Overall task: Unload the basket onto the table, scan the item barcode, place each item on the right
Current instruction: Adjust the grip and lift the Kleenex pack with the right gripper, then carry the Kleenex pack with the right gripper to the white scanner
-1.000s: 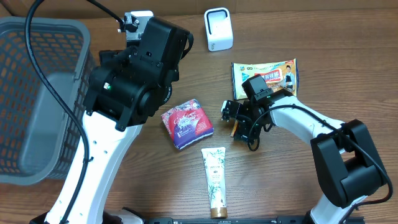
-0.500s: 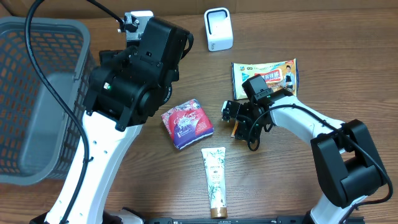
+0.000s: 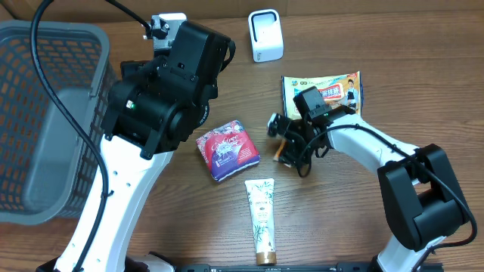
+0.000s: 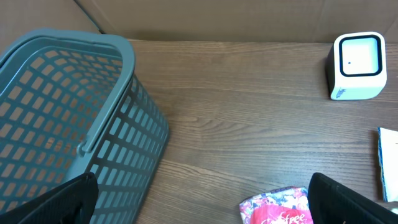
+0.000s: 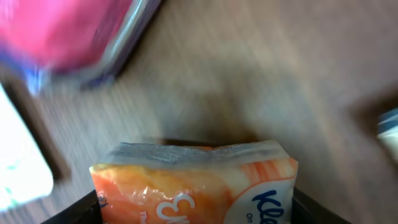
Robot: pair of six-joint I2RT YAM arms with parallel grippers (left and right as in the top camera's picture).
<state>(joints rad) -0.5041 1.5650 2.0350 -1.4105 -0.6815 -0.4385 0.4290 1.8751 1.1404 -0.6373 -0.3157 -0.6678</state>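
Note:
An orange and white tissue pack (image 5: 193, 180) fills the gap between the fingers of my right gripper (image 5: 199, 211), which is shut on it. In the overhead view that gripper (image 3: 286, 143) hovers mid-table, just right of a pink pack (image 3: 227, 149), and only an orange sliver of the tissue pack (image 3: 280, 156) shows. The white scanner (image 3: 265, 35) stands at the back of the table and appears again as the scanner (image 4: 357, 65) at the upper right of the left wrist view. My left gripper (image 4: 202, 208) is wide open and holds nothing. It hangs above the table between the basket and the pink pack (image 4: 280, 208).
A grey-blue plastic basket (image 3: 45, 113) takes up the left side, and its wall (image 4: 134, 134) shows from the left wrist. A green-and-yellow snack bag (image 3: 324, 91) lies behind the right gripper. A white tube (image 3: 261, 219) lies near the front edge.
My right gripper has shifted slightly up and to the left with the tissue pack in it. The left arm has stayed still.

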